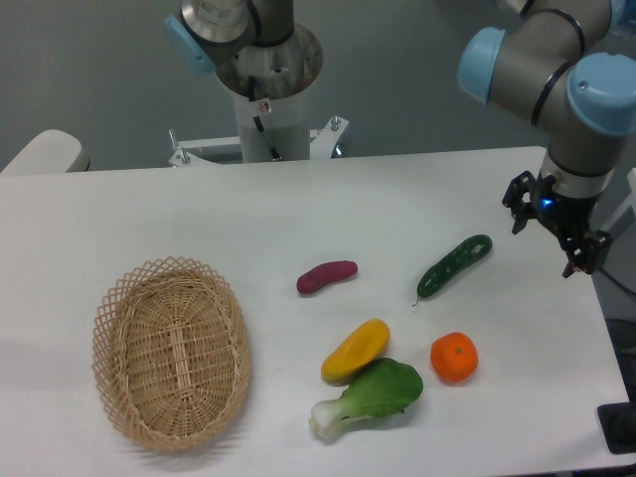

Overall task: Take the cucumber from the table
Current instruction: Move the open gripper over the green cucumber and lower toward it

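The cucumber is slim and dark green with pale speckles. It lies diagonally on the white table, right of the middle, with its thin stem tip pointing to the lower left. My gripper hangs at the table's right edge, to the right of the cucumber's upper end and apart from it. Its two black fingers stand apart with nothing between them.
A purple-red sweet potato lies left of the cucumber. A yellow mango-like fruit, a bok choy and an orange lie in front of it. A wicker basket stands at the left. The robot base is at the back.
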`<state>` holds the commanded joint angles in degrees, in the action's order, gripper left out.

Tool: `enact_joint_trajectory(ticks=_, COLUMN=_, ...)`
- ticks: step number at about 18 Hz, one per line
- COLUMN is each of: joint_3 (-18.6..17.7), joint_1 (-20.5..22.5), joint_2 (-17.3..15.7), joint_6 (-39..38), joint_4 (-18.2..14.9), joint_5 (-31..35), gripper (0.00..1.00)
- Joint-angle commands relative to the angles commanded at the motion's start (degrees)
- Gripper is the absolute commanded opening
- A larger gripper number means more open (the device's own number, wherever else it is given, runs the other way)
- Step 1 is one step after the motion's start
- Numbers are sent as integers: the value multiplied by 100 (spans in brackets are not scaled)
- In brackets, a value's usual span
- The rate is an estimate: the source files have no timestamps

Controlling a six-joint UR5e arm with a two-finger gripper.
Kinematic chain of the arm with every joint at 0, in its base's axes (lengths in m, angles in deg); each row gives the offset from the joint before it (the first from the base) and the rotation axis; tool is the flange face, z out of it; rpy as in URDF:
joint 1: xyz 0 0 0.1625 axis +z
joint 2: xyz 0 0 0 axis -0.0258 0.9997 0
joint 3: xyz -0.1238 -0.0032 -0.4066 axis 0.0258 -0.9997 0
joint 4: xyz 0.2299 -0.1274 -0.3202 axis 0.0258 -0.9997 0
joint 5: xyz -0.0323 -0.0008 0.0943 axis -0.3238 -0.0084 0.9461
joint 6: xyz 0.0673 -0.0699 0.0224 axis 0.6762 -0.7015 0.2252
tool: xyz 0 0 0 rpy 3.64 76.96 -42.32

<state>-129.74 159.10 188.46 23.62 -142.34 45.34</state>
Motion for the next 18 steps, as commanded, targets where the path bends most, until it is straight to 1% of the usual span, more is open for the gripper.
enact_joint_trajectory(ticks=4, joint_3=-26, joint_1=0, joint_2=9, joint_6=-79, joint_4=0, joint_5=9, gripper=100)
enact_joint_trajectory(ticks=7, joint_3=-123, joint_1=-9, joint_2=0, joint_6=-613, joint_4=35, joint_5=-53, gripper=100)
enact_joint_trajectory(ticks=8, joint_3=-141, joint_1=-35, joint_2=-9, joint_6=-781, joint_4=113, joint_5=-62, gripper=100)
enact_joint_trajectory(ticks=10, joint_3=-176, joint_1=-131, joint_2=9, joint_6=-870, joint_4=263, joint_5=-62, gripper=100)
enact_joint_trajectory(ticks=13, joint_3=-193, joint_1=-185, joint_2=53, joint_6=-818, joint_4=299, joint_5=-9, gripper=100)
enact_joint_trajectory(ticks=15, joint_3=-333, joint_1=-176, joint_2=44, joint_6=-747, joint_4=351, joint_5=-18, gripper=100)
enact_joint_trajectory(ticks=17, joint_3=-509, joint_1=-167, joint_2=26, joint_6=-695, joint_4=570, joint_5=-18, gripper=100)
enact_joint_trajectory(ticks=18, joint_3=-658, joint_1=-158, joint_2=0, joint_6=-669, joint_4=702, joint_5=-18, gripper=100)
